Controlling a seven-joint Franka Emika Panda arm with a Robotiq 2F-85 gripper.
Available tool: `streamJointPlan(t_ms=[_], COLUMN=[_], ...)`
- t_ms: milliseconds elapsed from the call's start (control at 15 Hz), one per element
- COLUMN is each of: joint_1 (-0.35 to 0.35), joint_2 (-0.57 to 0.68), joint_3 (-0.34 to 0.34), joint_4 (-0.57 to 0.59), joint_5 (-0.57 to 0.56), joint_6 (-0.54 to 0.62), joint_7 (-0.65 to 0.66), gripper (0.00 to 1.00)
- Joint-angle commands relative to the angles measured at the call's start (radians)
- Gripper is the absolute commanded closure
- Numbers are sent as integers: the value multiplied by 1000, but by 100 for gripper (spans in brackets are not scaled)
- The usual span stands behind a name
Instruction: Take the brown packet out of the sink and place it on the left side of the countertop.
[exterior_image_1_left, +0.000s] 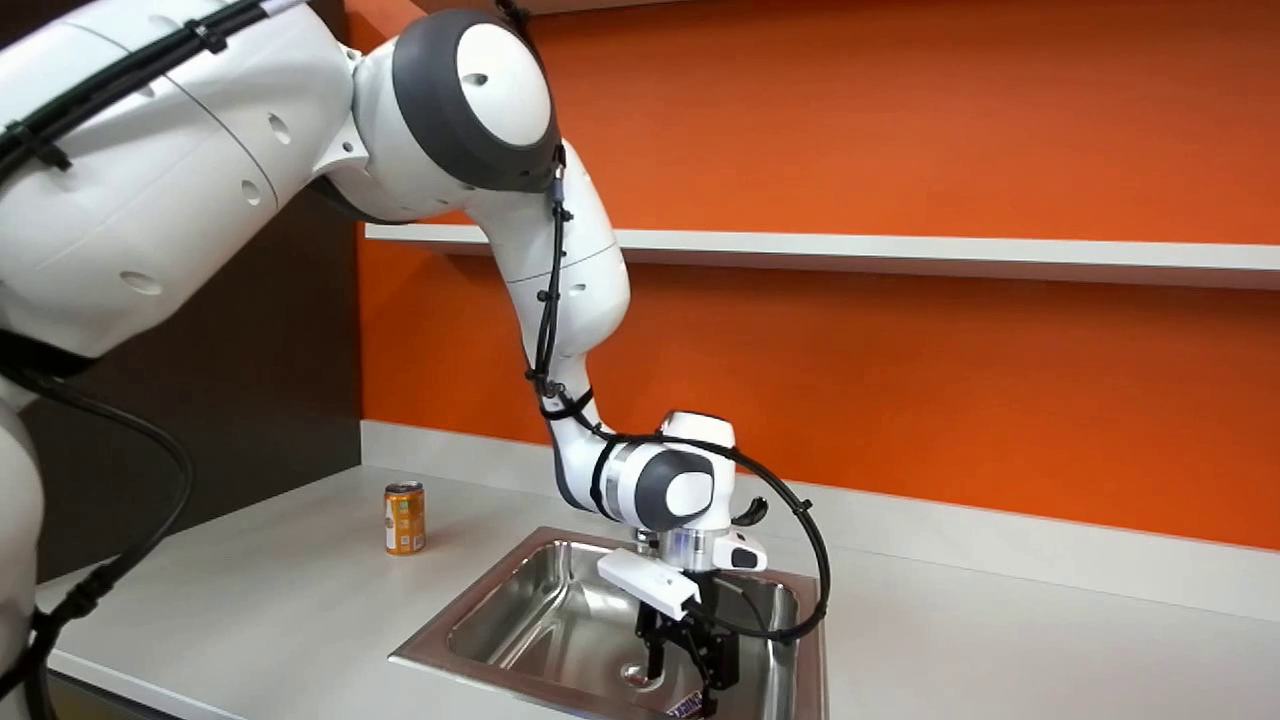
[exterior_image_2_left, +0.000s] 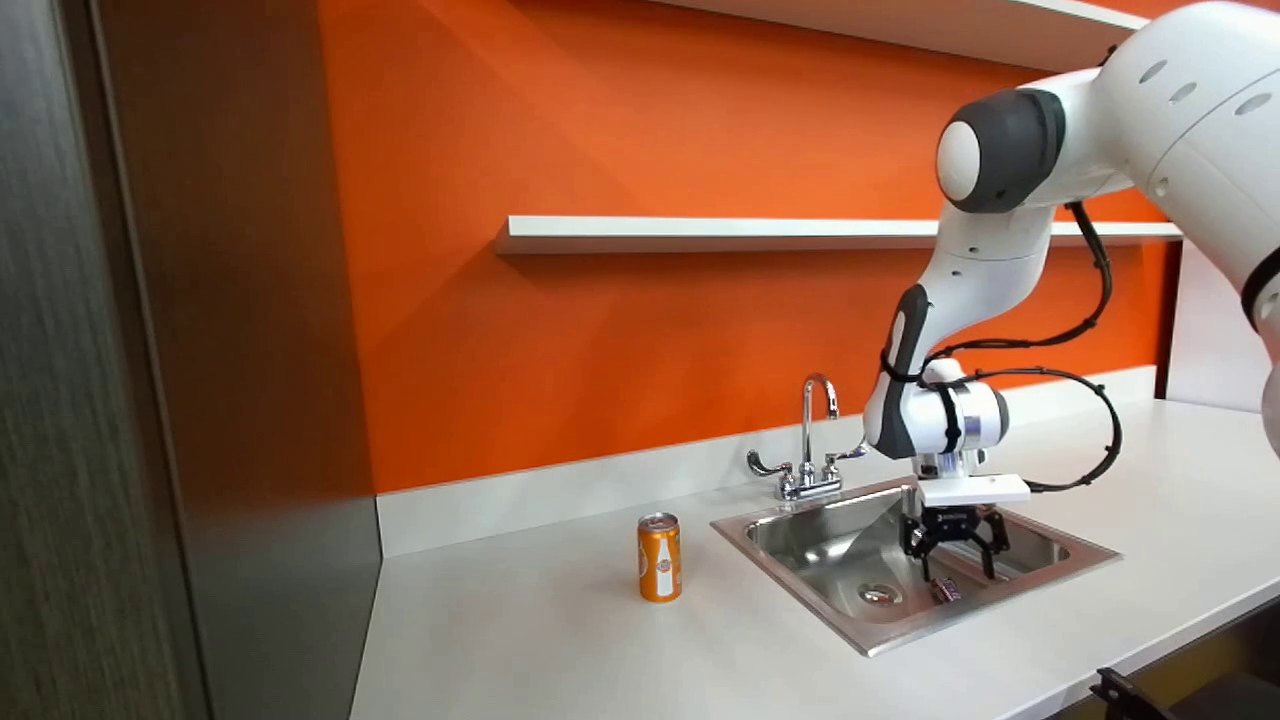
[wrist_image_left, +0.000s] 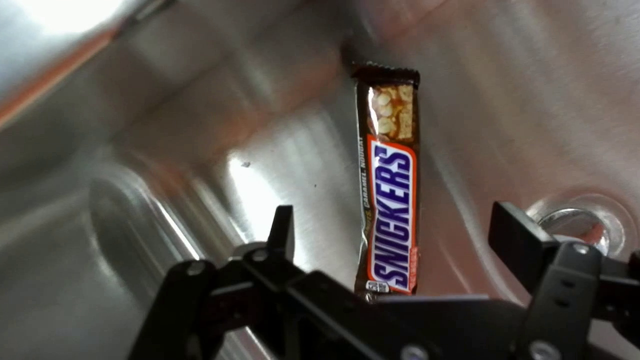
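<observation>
Gaping wide, the claw (exterior_image_2_left: 958, 577) hangs over the brown packet (wrist_image_left: 391, 190).

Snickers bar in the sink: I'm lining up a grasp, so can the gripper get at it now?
Likely yes: the gripper is open, and in the wrist view the Snickers bar shows between its jaws, with nothing lying on it.

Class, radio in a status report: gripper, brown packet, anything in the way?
Gripper open, holding nothing. Brown packet lying in sink, not yet grasped. Orange can upright on countertop, likely clear of pickup, possible obstacle when placing.
</observation>
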Motion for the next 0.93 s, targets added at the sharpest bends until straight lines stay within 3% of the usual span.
streamJointPlan(t_ms=[0,867], joint_1=[-12,-5], joint_2=[21,46], joint_3=[10,-1], joint_4=[26,28], joint_5=[-20,-24], joint_6=[-11,-8], joint_7=[29,49], gripper=[0,0])
